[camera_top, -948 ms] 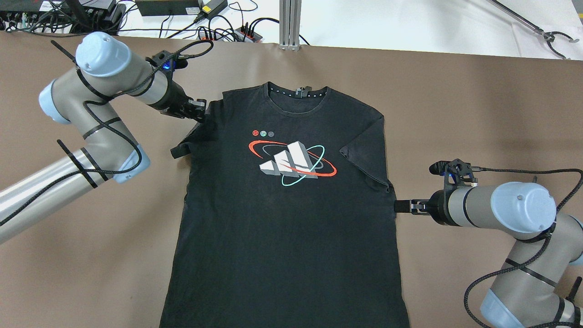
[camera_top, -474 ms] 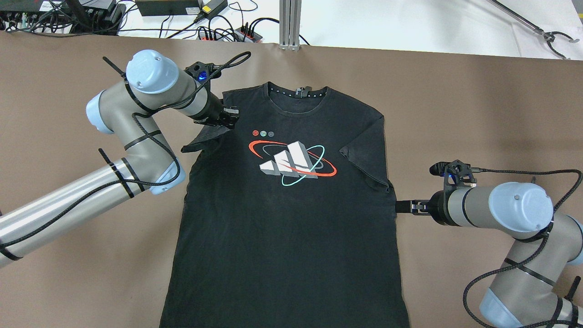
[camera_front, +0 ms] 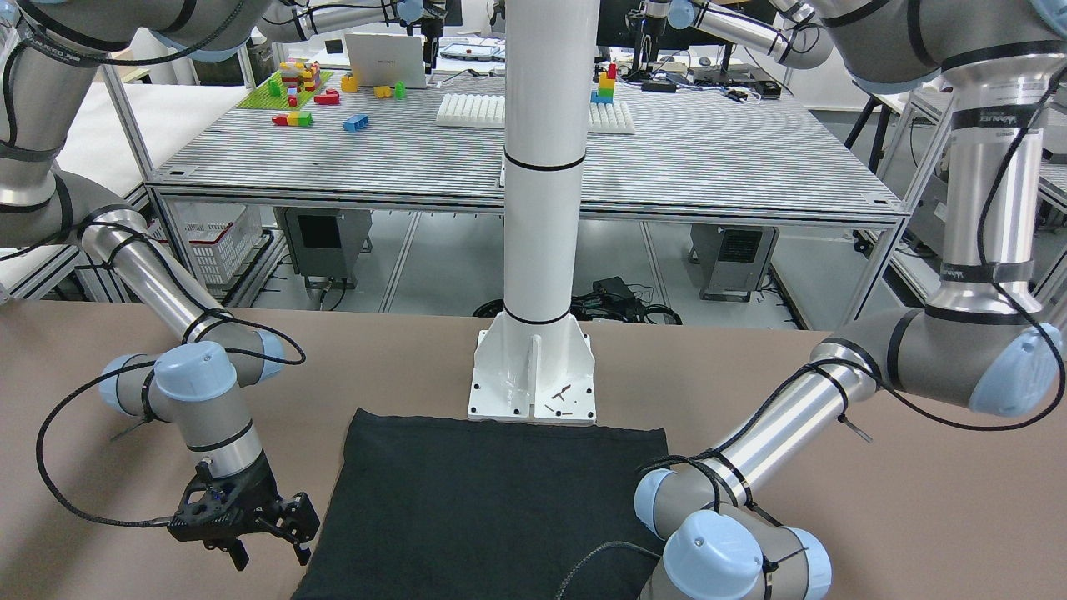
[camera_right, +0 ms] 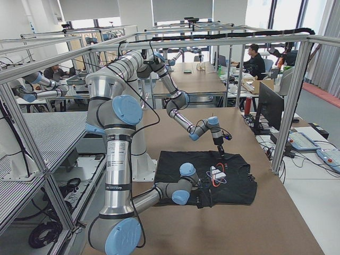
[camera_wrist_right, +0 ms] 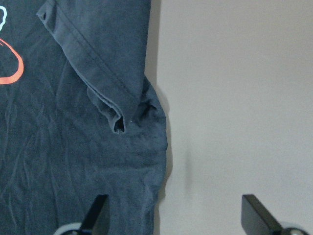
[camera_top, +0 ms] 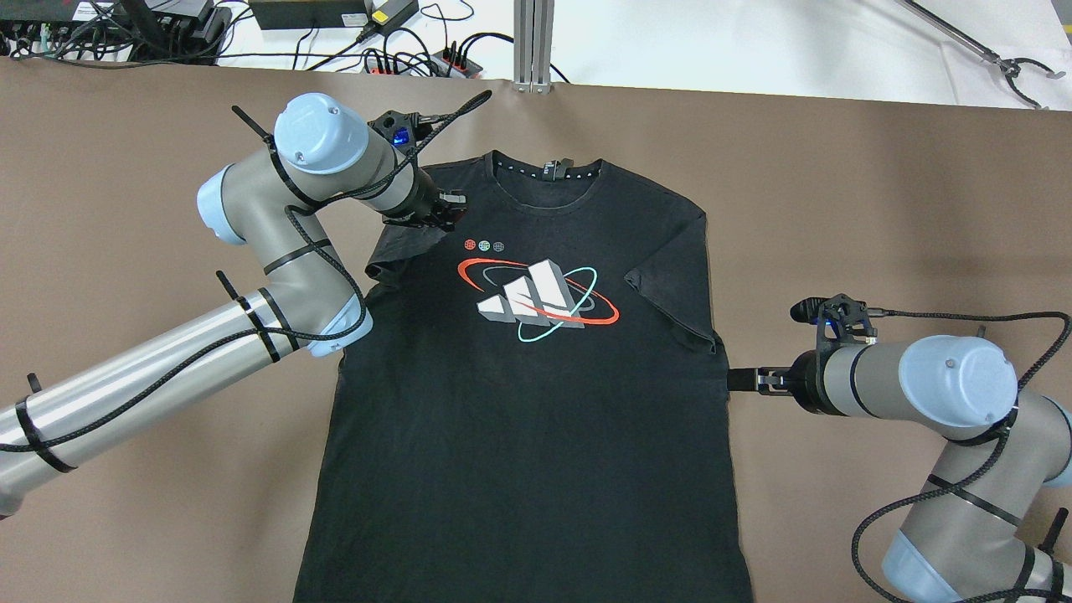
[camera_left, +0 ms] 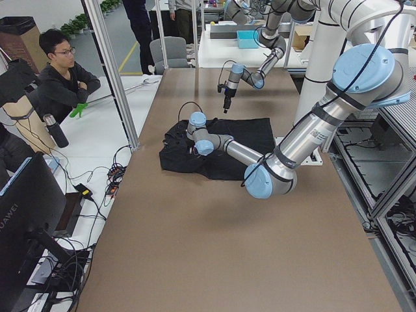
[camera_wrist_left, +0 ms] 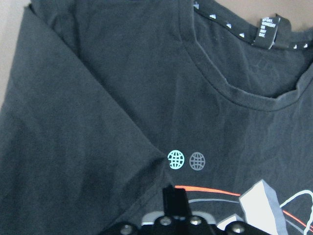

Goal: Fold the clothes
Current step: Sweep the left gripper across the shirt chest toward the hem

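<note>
The clothes are one black T-shirt [camera_top: 536, 402] with a red, white and teal print. It lies face up on the brown table [camera_top: 879, 209], collar at the far side. My left gripper [camera_top: 446, 214] is shut on its left sleeve [camera_top: 402, 247] and holds it over the chest, beside the print's small dots [camera_wrist_left: 188, 160]. My right gripper [camera_top: 737, 379] is open at the shirt's right edge, just below the folded-in right sleeve [camera_wrist_right: 93, 73]. One finger [camera_wrist_right: 100, 210] is over the fabric, the other over bare table. The shirt also shows in the front-facing view [camera_front: 492, 500].
The white pillar's base plate [camera_front: 533, 383] stands at the shirt's hem on the robot's side. Cables and power strips [camera_top: 419, 59] and an aluminium post [camera_top: 533, 42] lie beyond the table's far edge. A person [camera_left: 62, 78] sits off the table's far side.
My left gripper has moved right, over the chest, carrying the left sleeve inward with it. The right arm has not moved.
</note>
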Tool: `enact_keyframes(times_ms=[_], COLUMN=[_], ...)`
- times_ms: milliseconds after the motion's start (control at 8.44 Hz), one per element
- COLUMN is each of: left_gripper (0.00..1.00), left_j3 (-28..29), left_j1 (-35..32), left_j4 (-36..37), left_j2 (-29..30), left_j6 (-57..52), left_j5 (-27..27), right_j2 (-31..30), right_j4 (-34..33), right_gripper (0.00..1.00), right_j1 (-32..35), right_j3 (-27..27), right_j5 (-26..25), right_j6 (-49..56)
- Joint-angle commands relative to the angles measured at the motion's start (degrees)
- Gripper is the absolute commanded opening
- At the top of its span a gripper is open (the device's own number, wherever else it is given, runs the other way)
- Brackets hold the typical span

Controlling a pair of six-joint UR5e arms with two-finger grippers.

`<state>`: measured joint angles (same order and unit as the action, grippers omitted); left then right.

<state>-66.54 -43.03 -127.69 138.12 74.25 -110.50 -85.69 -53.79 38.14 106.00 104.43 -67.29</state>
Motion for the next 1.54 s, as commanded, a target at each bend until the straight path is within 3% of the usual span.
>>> enact_keyframes(times_ms=[0, 119, 237, 356, 593, 830, 1185, 1422], left_gripper=[0.31, 0.93, 0.94, 0.94, 0.94, 0.94, 0.94, 0.94], left_j3=[-0.17, -0.17, -1.13, -5.75, -20.14, -21.61, -25.72, -38.85], left_j1=[1.2, 1.2, 1.11, 1.46, 5.39, 12.15, 12.18, 14.36], left_j4=[-0.19, -0.19, -0.19, 0.07, 0.16, 0.25, 0.86, 8.03], left_j2=[-0.13, -0.31, -0.75, -3.88, -15.37, -16.93, -19.63, -27.34], left_j6=[0.64, 0.64, 0.72, 2.03, 3.79, 6.07, 6.53, 7.66], left_j5=[1.52, 1.69, 2.31, 2.49, 4.84, 13.27, 12.86, 13.03], right_j2=[0.44, 0.44, 0.44, 0.52, 1.57, 1.32, 0.88, -0.26], right_j4=[0.09, 0.09, 0.09, 0.09, -0.26, -0.35, -0.35, -0.44], right_gripper=[0.95, 0.95, 0.95, 0.95, 0.95, 0.95, 0.95, 0.95], right_j1=[-0.26, -0.26, -0.26, -0.18, -0.17, -0.17, -0.61, -4.9], right_j3=[-0.8, -0.8, -0.8, -0.63, -0.27, -0.01, 0.34, 2.17], right_j5=[-0.37, -0.37, -0.28, -0.28, -0.72, -2.39, -2.57, -6.85], right_j6=[0.05, -0.04, 0.05, -0.04, -2.39, -6.18, -9.86, -17.13])
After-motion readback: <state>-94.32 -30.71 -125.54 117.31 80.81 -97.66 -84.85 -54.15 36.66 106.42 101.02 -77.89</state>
